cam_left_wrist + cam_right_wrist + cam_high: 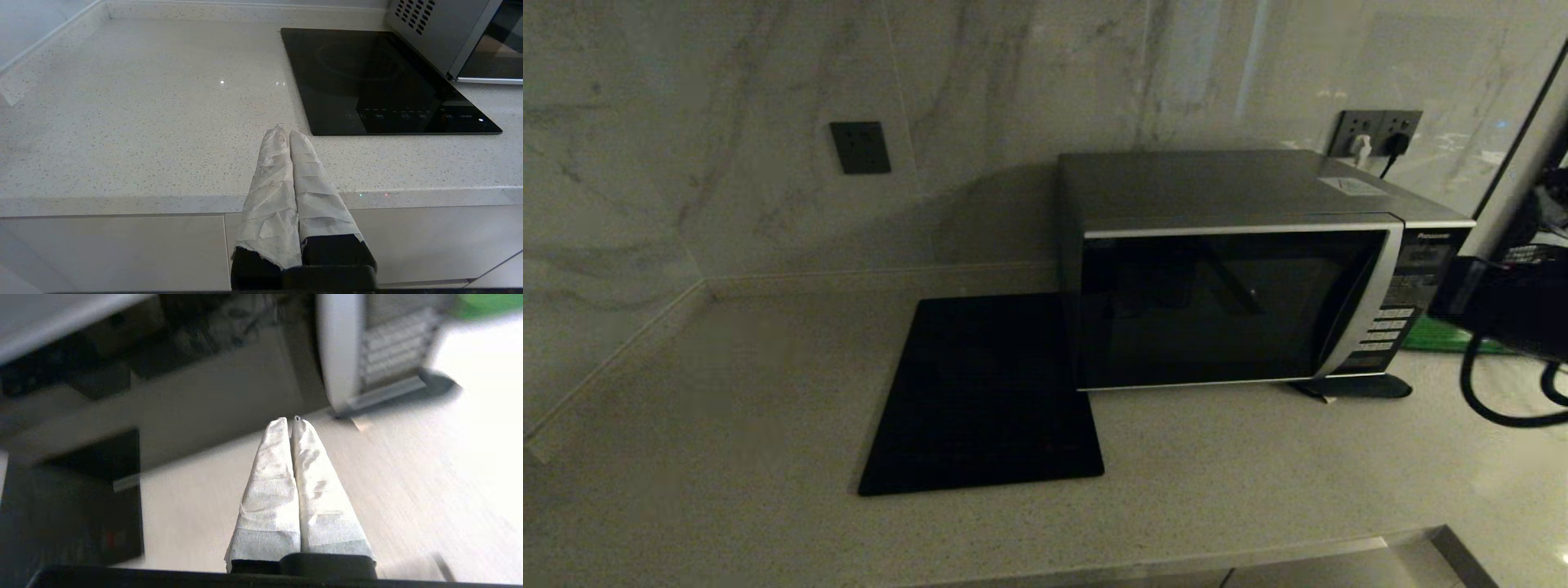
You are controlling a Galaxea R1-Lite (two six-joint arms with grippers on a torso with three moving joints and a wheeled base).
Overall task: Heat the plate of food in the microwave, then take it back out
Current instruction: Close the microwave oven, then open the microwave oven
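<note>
Right gripper: tape-wrapped fingers pressed together, nothing held, above speckled pale counter. Ahead: microwave, boxy grey-silver, dark glass door closed, curved silver trim, button panel in plain view. Plate of food not visible. Left gripper: wrapped fingers together, empty, at counter edge beside flat black glass square.

Home kitchen, speckled stone counter, marble backsplash, microwave, black glass cooktop, wall sockets
</note>
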